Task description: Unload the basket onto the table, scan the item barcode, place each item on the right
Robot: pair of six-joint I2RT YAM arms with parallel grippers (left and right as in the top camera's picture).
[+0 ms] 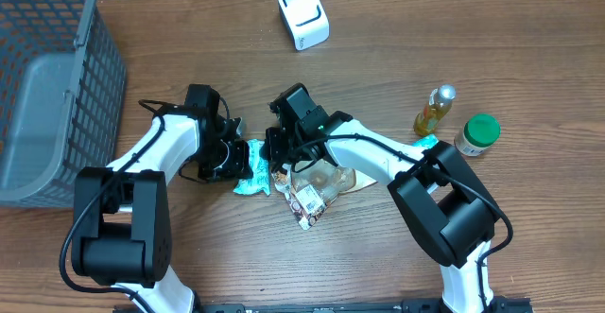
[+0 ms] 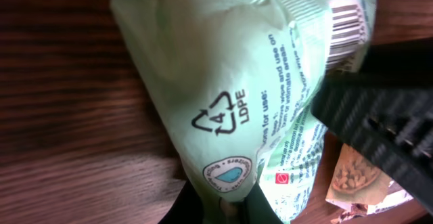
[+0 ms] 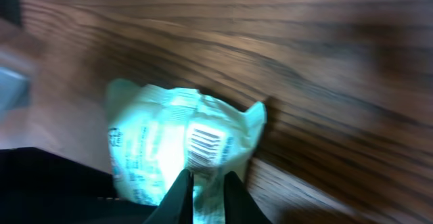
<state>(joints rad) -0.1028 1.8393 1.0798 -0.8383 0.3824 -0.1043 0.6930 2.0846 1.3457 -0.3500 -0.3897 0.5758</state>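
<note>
Wipes pack (image 1: 251, 176) pinched at edge by left end effector (image 2: 223, 205); right end effector (image 3: 206, 191) is opening at it beside barcode (image 3: 206, 141).

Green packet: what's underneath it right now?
Wood table shows around the green packet, and a nut snack bag lies beside it. The left pincer pinches it; the right pincer is opening at it. Whatever is directly beneath is covered.

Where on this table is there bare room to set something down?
Bare table lies between the basket and the scanner, right of the scanner along the back, and in front of the snack bag. The middle is crowded: the left gripper pinches the wipes packet beside that bag, and the right gripper is opening at it. The bottle and jar crowd the right.
</note>
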